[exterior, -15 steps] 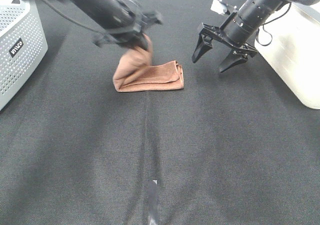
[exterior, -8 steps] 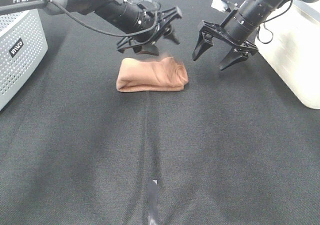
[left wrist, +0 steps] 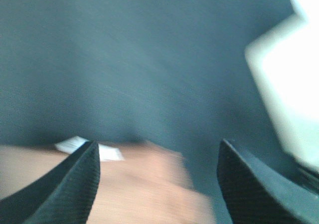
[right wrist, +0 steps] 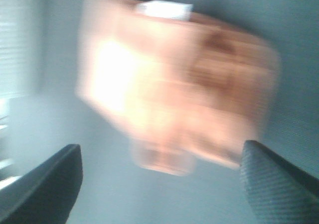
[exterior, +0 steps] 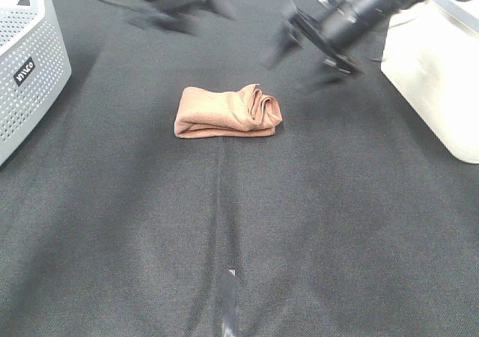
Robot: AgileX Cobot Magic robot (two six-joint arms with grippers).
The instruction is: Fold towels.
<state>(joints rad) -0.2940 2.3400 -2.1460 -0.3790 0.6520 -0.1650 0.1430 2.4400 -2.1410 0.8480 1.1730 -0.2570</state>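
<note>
You have the towel (exterior: 227,112) lying folded in a small bundle mid-table with one end still bunched (tag not visible from above), both left gripper (left wrist: 157,184) and right gripper (right wrist: 159,184) spread wide, empty and clear of it, so next judge whether that end needs squaring.

Left tool (exterior: 179,7) and right tool (exterior: 310,49), blurred, apparently spread wide, gripping nothing.
</note>
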